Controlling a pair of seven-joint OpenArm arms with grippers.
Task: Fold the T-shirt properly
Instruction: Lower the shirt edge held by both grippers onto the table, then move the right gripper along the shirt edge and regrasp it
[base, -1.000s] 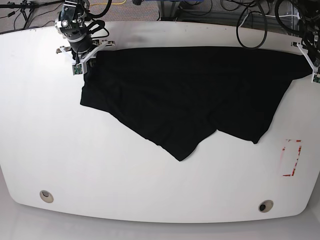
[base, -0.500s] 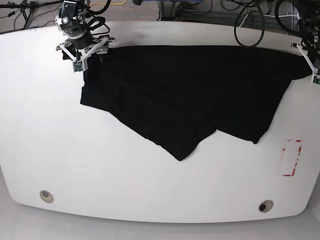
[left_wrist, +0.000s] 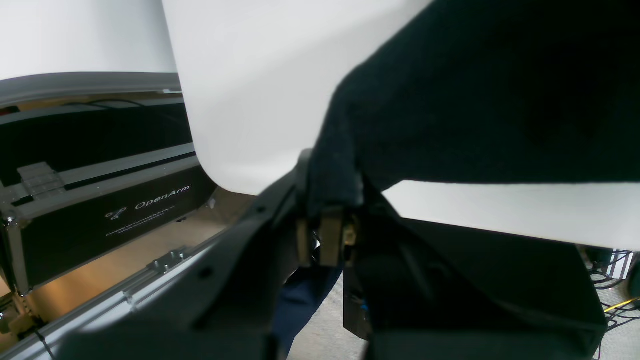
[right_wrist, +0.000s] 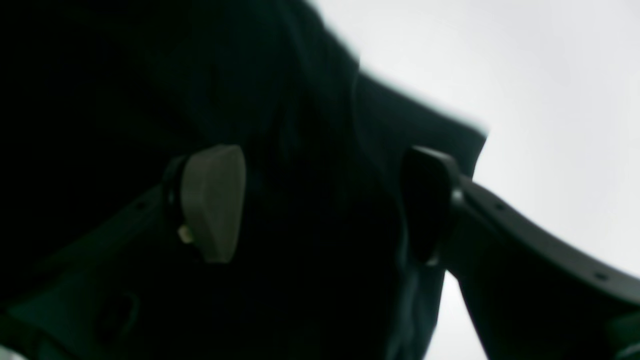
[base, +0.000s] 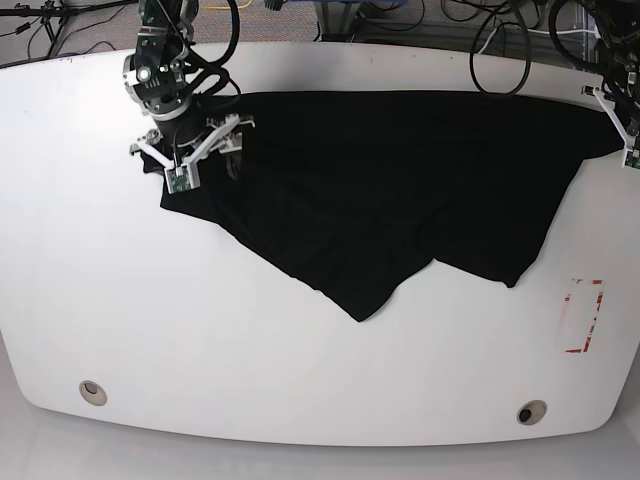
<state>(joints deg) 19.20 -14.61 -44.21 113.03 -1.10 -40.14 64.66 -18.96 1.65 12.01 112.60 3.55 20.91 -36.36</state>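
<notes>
While the big, soft, plain black T-shirt (base: 400, 180) lies spread over the far half of the wide white desk (base: 200, 340), both arms are at its edges. Its lowest tip points toward 6 o'clock. At 3 o'clock, the left gripper (left_wrist: 325, 220) has its fingers (left_wrist: 331, 240) clenched on a bunched corner of the cloth, right at the desk's rim. At 10 o'clock, the right gripper (right_wrist: 320, 200) hangs above the other end of the shirt with its fingers (right_wrist: 212, 200) spread wide apart, grasping nothing. A red marked box (base: 585, 315) sits near 4 o'clock.
</notes>
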